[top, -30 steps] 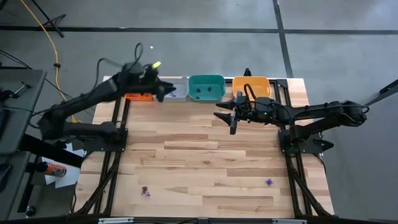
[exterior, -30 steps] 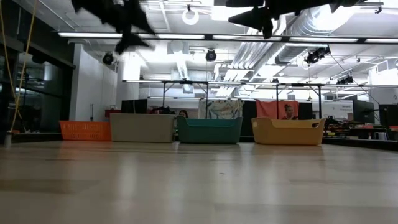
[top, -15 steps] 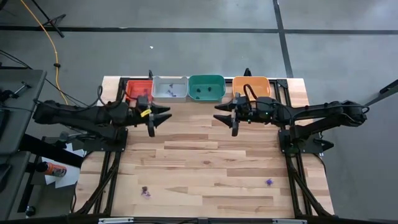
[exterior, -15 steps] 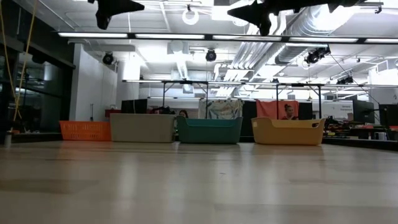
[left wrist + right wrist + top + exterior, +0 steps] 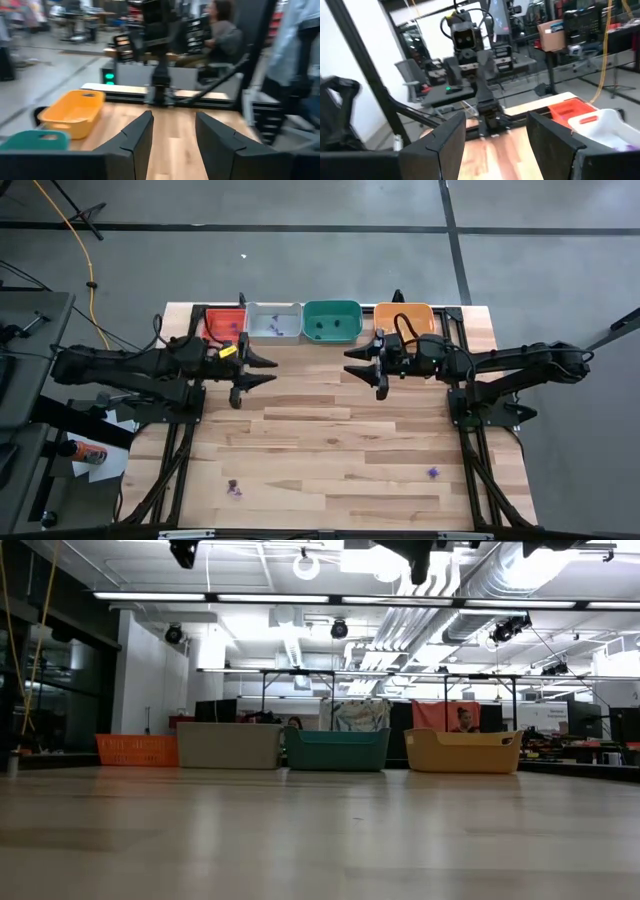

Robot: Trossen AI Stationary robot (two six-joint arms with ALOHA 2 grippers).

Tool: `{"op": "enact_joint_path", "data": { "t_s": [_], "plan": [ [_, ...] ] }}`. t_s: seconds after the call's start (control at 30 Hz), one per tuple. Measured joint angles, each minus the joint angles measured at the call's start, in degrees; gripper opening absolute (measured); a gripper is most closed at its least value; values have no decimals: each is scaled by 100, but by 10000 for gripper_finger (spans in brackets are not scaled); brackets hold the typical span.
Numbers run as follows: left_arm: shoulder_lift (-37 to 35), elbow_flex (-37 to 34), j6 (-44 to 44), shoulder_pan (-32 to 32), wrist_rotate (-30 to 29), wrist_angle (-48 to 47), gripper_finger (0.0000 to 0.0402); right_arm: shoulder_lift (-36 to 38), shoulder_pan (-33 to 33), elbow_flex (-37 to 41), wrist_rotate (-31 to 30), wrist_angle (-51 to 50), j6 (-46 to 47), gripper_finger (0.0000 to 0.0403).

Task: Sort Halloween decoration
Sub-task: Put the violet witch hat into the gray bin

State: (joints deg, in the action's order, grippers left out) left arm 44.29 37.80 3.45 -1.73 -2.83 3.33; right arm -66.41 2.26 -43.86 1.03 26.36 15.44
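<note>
Two purple trinkets lie apart on the wooden table near its near edge, one on the left (image 5: pixel 233 487) and one on the right (image 5: pixel 433 472). More trinkets lie inside the grey tray (image 5: pixel 273 321) and the green tray (image 5: pixel 332 320). My left gripper (image 5: pixel 262 370) hangs open above the table, just near of the grey tray. My right gripper (image 5: pixel 350 363) faces it, also open, near of the orange tray (image 5: pixel 404 315). Both are held high and empty, and only their undersides show at the top of the low view. The wrist views show open fingers on the left (image 5: pixel 172 140) and on the right (image 5: pixel 496 145).
Four trays stand in a row along the far edge: red (image 5: pixel 137 749), grey (image 5: pixel 228 745), green (image 5: pixel 336 749), orange (image 5: pixel 462 751). The middle of the table between the arms and the near trinkets is bare wood. People sit in the room beyond the table.
My left gripper has drawn back from above the trays at the far edge toward the near edge. It has turned level to face the right arm, and it has risen in the low view. My right gripper has risen slightly.
</note>
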Motion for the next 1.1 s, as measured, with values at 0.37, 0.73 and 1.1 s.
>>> {"op": "enact_joint_path", "data": {
  "t_s": [0.37, 0.73, 1.1],
  "plan": [
    [-9, 0, 233, 261, 808, 147, 127, 0, 0, -2, -445, -256, 214, 204],
    [136, 326, 1142, -196, 678, -646, 127, 0, -2, -2, -423, -730, 273, 204],
    [2300, 2145, 1749, -3235, 167, -4289, 126, 0, -4, -2, -104, -1269, 260, 204]
  ]
}}
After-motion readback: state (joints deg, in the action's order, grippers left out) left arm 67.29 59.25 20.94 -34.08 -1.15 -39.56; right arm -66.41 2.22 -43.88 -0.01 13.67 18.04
